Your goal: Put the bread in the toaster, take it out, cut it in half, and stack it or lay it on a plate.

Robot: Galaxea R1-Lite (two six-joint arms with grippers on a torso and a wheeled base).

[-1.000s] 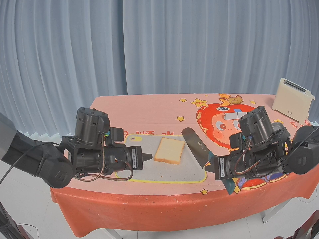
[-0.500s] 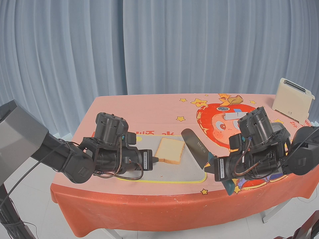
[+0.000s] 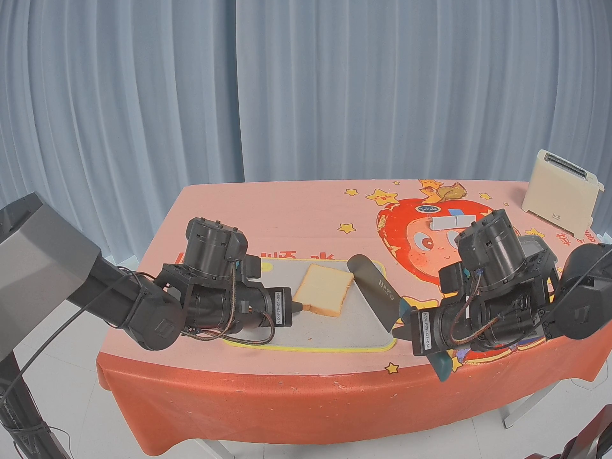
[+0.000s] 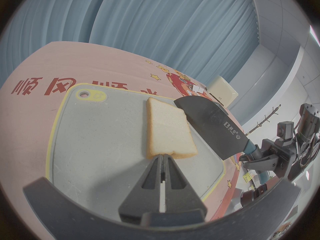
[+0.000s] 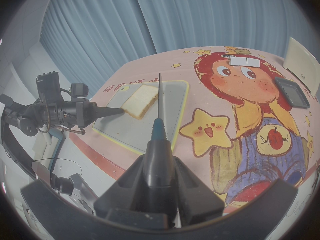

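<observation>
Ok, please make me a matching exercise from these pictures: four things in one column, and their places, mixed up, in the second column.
Things
1. bread
2. knife
3. toaster
4. dark tray

Places
A. held in the right gripper
B. flat on the cutting board
C. standing at the far right corner of the table
D. lying on the table, beside the cartoon face

Pairs: 1-B, 2-A, 3-C, 4-D

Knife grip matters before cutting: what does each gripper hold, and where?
Right gripper holds the knife by its teal handle, blade free. Left gripper, jaws shut, holds nothing.
</observation>
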